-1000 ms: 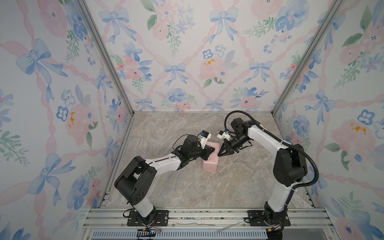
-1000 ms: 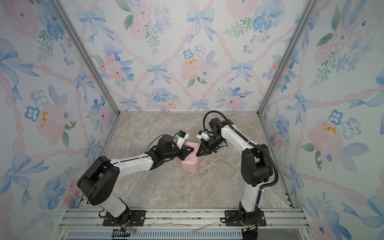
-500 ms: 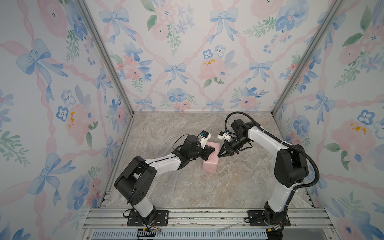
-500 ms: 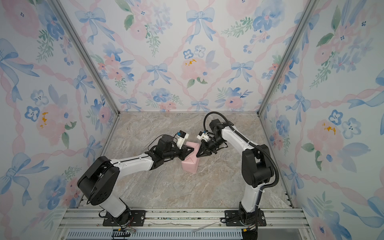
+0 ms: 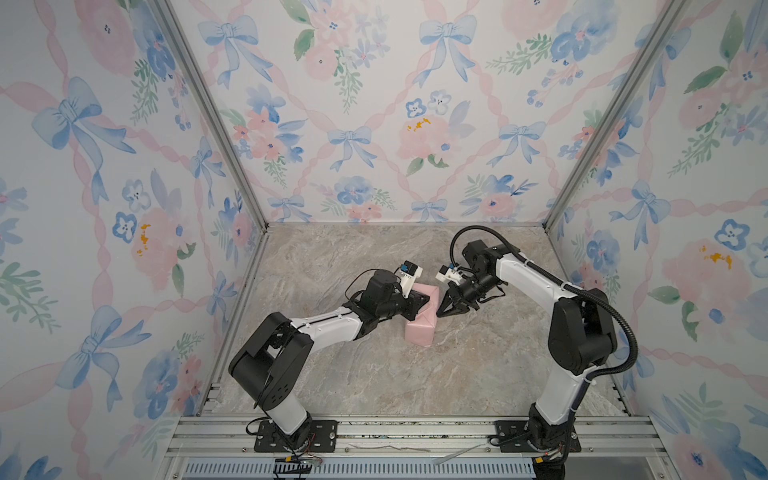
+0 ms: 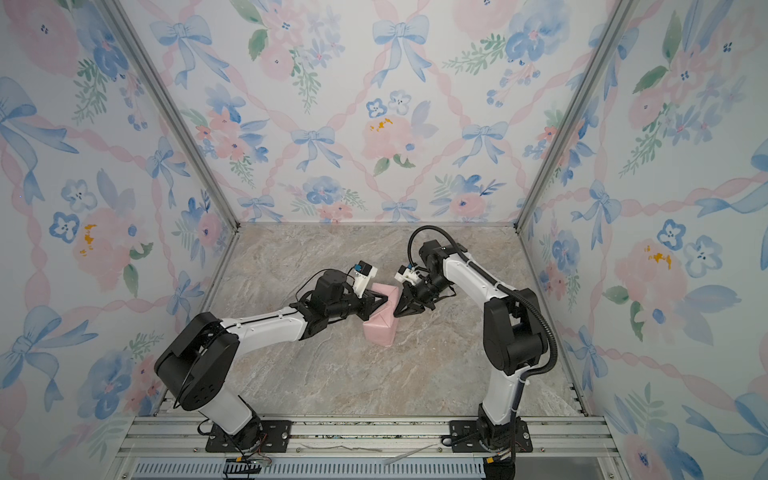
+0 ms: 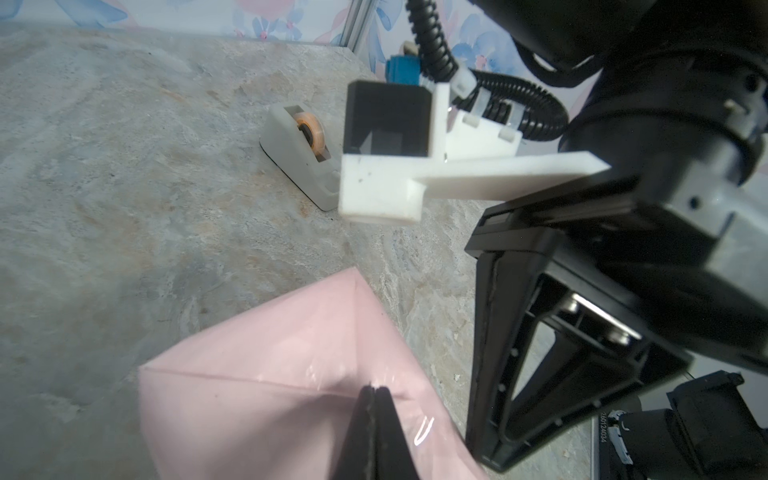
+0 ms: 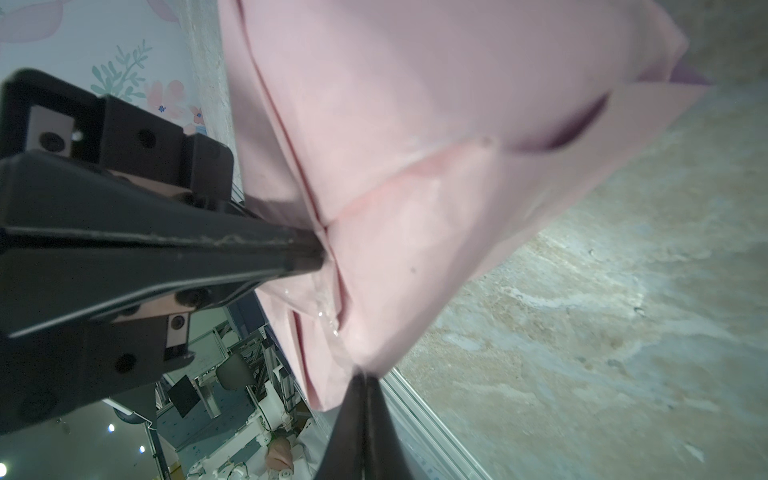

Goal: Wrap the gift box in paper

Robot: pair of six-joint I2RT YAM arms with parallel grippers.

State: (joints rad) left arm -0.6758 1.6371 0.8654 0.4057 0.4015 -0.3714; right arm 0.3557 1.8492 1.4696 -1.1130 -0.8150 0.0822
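Note:
The gift box is hidden inside the paper [image 5: 420, 328] [image 6: 380, 326], a pale pink folded parcel on the marble floor. My left gripper [image 5: 428, 300] [image 7: 375, 390] is shut, its tips pressing on a taped fold seam on top of the parcel. My right gripper [image 5: 439, 314] [image 8: 362, 376] is shut too, its tips touching the parcel's side edge; nothing shows between them. In the right wrist view the paper [image 8: 436, 124] shows several creased flaps, and a lilac sliver peeks out at one corner. The left gripper's fingers [image 8: 291, 253] meet the seam there.
A small beige tape dispenser [image 7: 299, 153] stands on the floor beyond the parcel, behind the right wrist. Flowered walls close in three sides, and an aluminium rail [image 5: 395, 432] runs along the front. Bare marble floor [image 5: 374, 374] lies in front of the parcel.

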